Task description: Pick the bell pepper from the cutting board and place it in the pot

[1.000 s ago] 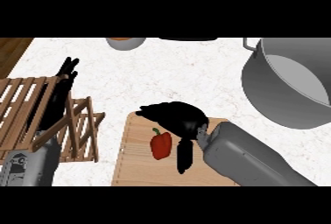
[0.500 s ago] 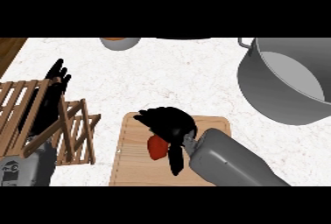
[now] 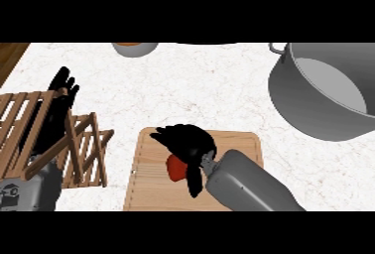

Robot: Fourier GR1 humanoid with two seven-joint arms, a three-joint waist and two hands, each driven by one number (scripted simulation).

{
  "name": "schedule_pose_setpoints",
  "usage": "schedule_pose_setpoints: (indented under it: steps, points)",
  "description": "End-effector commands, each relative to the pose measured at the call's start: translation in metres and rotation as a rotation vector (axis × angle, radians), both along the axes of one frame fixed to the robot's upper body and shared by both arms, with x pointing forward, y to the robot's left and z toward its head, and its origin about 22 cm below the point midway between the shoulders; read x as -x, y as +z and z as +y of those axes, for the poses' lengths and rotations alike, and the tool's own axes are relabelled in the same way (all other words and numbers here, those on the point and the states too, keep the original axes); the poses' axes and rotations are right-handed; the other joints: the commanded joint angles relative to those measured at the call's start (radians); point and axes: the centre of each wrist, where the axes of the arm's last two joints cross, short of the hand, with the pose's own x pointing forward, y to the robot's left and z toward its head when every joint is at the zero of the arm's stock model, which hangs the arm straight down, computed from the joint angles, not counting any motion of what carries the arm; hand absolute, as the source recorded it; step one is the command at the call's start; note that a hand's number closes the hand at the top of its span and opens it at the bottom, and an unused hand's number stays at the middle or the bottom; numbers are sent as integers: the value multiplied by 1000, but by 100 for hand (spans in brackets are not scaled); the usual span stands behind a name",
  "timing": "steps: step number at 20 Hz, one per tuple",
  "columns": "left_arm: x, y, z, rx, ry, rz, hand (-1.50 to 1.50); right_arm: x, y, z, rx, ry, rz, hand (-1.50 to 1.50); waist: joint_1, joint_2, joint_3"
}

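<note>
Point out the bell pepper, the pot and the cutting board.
bell pepper (image 3: 176,169): head view, visible red side.
pot (image 3: 293,106): head view, outer wall.
cutting board (image 3: 152,191): head view, bare lower left part.

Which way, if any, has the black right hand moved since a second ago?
Yes: the right hand has moved down-left over the wooden cutting board, now covering part of the red bell pepper.

bell pepper (image 3: 176,169): red, partly hidden, on wooden cutting board (image 3: 150,191) | pot (image 3: 307,106): grey, upright, well apart
</note>
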Motion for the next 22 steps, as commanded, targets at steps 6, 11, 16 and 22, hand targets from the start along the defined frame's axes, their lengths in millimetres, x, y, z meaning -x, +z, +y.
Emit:
schedule_pose_setpoints:
  steps: [6, 11, 16, 22]
  points:
    - [-4, 12, 10, 9, 22, -30, 0, -8, -37, 4, 39, -55, -2, -150, 13, -2, -1]
    - [-5, 4, 2, 11, 9, -19, 0, -12, -37, 0, 40, 141, -65, 150, 8, -2, -1]
    - [-13, 5, 3, 9, 22, -15, 0, 3, -55, 1, 27, 162, -55, 150, 4, -2, -1]
    - [9, 8, 15, -1, 23, -19, 0, 24, -49, -37, 27, 217, -43, 150, -13, -11, -1]
